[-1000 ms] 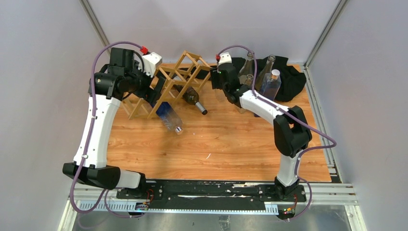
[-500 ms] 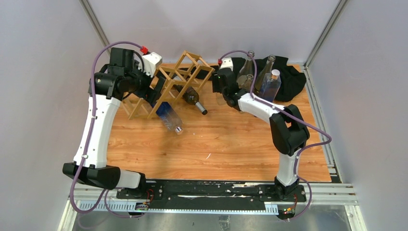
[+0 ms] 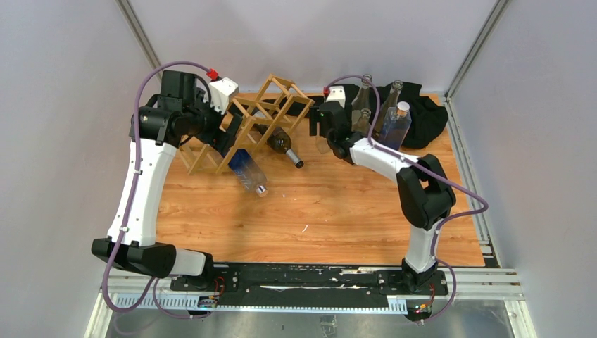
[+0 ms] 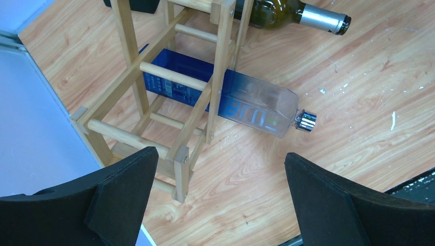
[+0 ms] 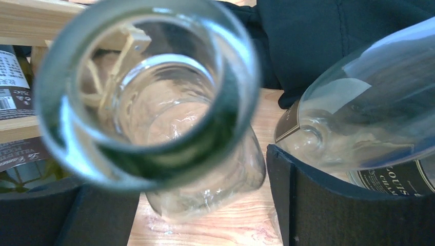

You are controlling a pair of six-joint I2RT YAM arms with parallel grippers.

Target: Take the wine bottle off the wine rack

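Wine rack [image 3: 262, 113] at rear left of counter [image 3: 338, 211], upright on its feet, set on a diagonal with the far end toward the back wall. Carries two bottles.

Dark wine bottle [image 3: 280, 143] in a middle cell, lying flat, silver-foiled neck poking out of the front face toward the near right. Seen in left wrist view as well [image 4: 279, 11], past a rack post [image 4: 224, 51].

Blue bottle [image 3: 246, 171], square-sided, through a lower cell just left of the dark one, silver cap end out front and low over the wood. Cannot tell whether cap touches counter. Lettering on side visible in left wrist view [image 4: 256, 105].

Left pincer [image 4: 220, 156] above near-left end of rack, fingers spread wide, nothing between them, apart from both racked bottles.

Right pincer [image 5: 202, 205] just right of rack's far end, lowered over a clear bottle [image 5: 233, 102] standing upright on counter. Fingers apart, one on each side of the glass body; strip of wood visible between one finger and the glass, other finger right at the glass edge. Not seen pinching.

Second clear bottle [image 5: 369, 102] with dark label just beside right pincer. Four clear bottles in all at rear right [image 3: 361, 95] [image 3: 391, 95] [image 3: 396, 123], against a black cloth [image 3: 422, 116].
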